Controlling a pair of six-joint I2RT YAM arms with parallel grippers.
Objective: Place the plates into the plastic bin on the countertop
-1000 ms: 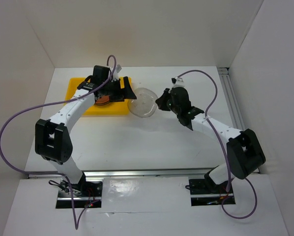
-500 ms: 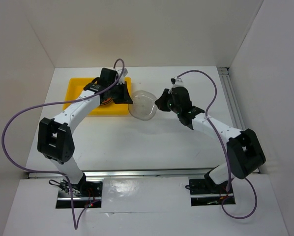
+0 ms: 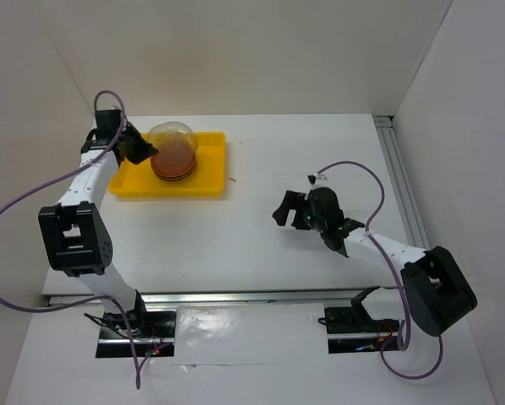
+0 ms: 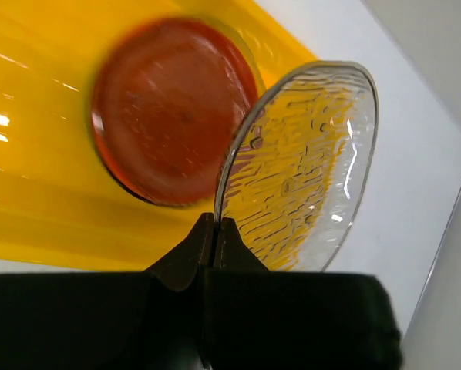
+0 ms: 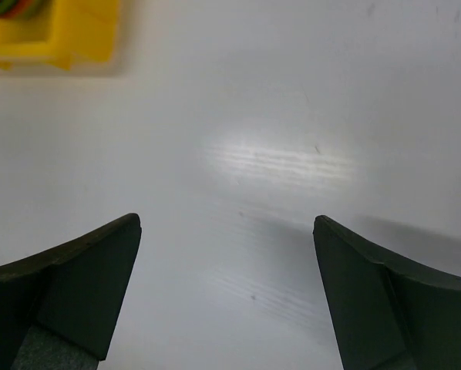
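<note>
As the left pincer clamps both fingers together on the rim of one translucent speckled plate, that plate stands tilted, close to on edge, just beyond the fingertips and over the one yellow plastic bin. Beside the held plate, a little past the pincer's tips and below them, one orange plate lies flat in the bin, face up. Whether the held plate's lower rim touches the orange one cannot be told from the wrist view.

Seen from above, the left pincer reaches in across the left end of the bin. The translucent plate leans over a single stack topped by the orange plate; how many plates lie under it cannot be counted.

The right pincer is well apart from the bin, over the white surface. Its two fingers are spread wide, with white surface showing between them. Ahead of that pincer and to its left, one corner of the bin shows, and a sliver of green and orange plate edges marks the stack. White walls close in the surface on three sides.
</note>
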